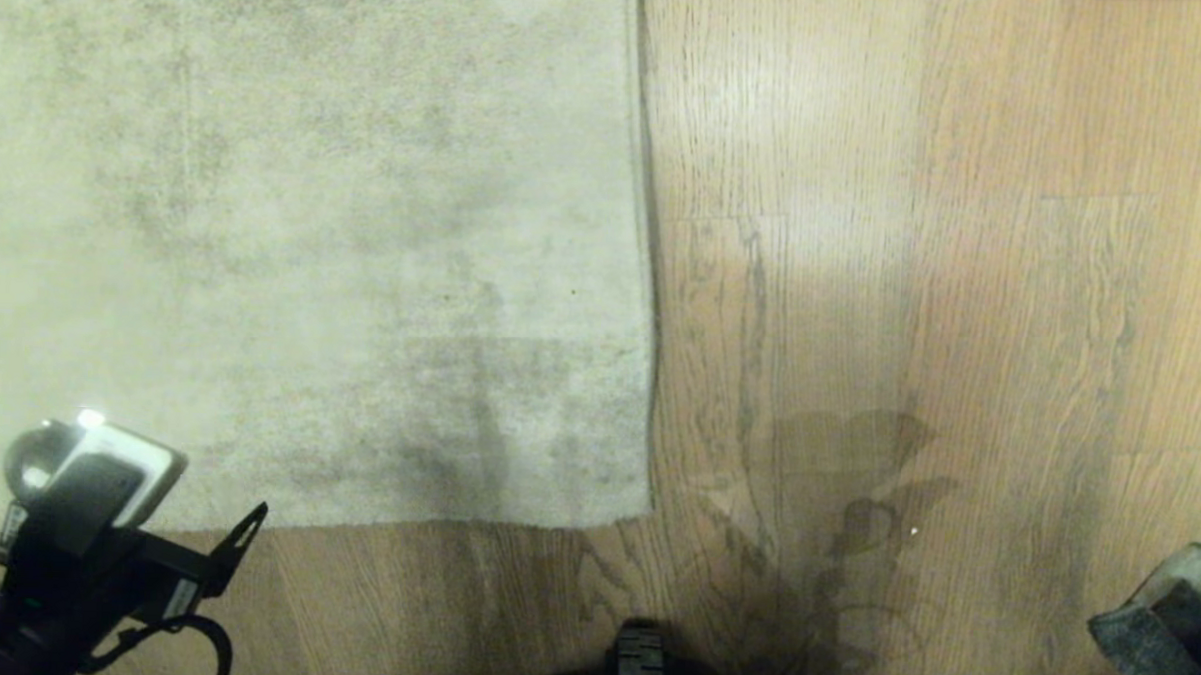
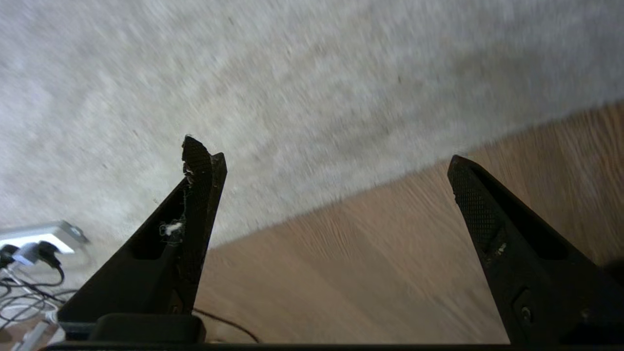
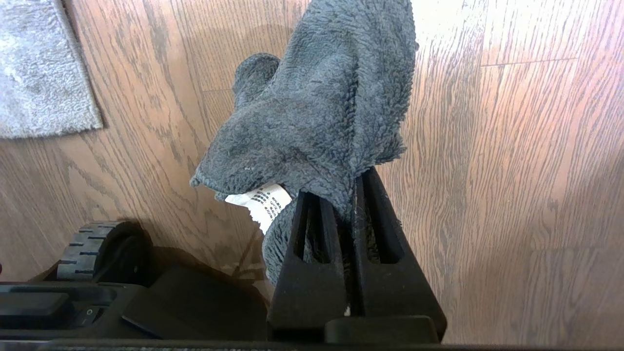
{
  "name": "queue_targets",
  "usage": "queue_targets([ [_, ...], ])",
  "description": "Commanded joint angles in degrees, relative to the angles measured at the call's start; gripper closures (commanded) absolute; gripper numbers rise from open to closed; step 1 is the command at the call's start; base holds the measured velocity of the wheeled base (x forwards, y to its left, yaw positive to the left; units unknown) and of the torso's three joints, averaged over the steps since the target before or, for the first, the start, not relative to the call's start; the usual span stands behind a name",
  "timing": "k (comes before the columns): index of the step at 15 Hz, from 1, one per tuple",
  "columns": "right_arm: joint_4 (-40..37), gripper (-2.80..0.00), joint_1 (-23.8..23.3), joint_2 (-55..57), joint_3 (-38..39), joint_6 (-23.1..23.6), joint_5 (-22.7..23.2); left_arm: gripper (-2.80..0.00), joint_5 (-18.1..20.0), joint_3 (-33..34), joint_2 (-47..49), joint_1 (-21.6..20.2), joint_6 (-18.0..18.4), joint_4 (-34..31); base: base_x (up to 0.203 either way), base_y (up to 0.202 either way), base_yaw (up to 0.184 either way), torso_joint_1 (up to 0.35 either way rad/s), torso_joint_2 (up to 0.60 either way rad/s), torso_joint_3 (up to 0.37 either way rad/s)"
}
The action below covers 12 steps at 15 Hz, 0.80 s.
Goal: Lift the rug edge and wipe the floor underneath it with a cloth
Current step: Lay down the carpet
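1. The left gripper is hanging low over the rug's near border with its two black fingers spread wide apart and nothing lying between them; a wisp of pale fluff is clinging to one finger.
2. The rug edge is lying flat on the floor, running across the lower left of the head view and meeting a second border at a corner.
3. The right gripper is sitting at the lower right of the head view, its fingers pressed tight together and pinching a fold of the cloth.
4. The cloth is drooping forward over those fingers, with a white care label poking out underneath, well apart from the rug.
5. A white power strip with dark plugs and loose cables is resting on the rug close to the left gripper.
6. A black wheel of the robot's base is showing at the bottom centre, on bare planks just short of the rug corner.
7. The arm's shadow is falling across the wood between the rug and the cloth.
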<state>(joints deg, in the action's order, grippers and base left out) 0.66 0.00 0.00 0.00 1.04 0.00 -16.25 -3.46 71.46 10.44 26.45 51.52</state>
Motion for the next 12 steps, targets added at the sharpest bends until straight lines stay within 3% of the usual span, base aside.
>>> queue_targets([
  [1,0.04,0.0,0.0,0.08,0.0,0.02,0.0,0.0,-0.1,0.2,0.43,0.02,0.12,-0.28,0.0,0.0,0.0,0.0,0.0,0.0],
  [8,0.04,0.0,0.0,0.09,0.0,0.02,0.0,0.0,-0.01,0.52,7.53,0.36,0.07,-0.32,0.0,0.0,0.0,0.0,0.0,0.0],
  [12,0.04,0.0,0.0,0.0,0.0,0.02,0.0,0.0,0.05,0.49,17.22,0.66,-0.76,0.78,0.0,0.0,0.0,0.0,0.0,0.0],
])
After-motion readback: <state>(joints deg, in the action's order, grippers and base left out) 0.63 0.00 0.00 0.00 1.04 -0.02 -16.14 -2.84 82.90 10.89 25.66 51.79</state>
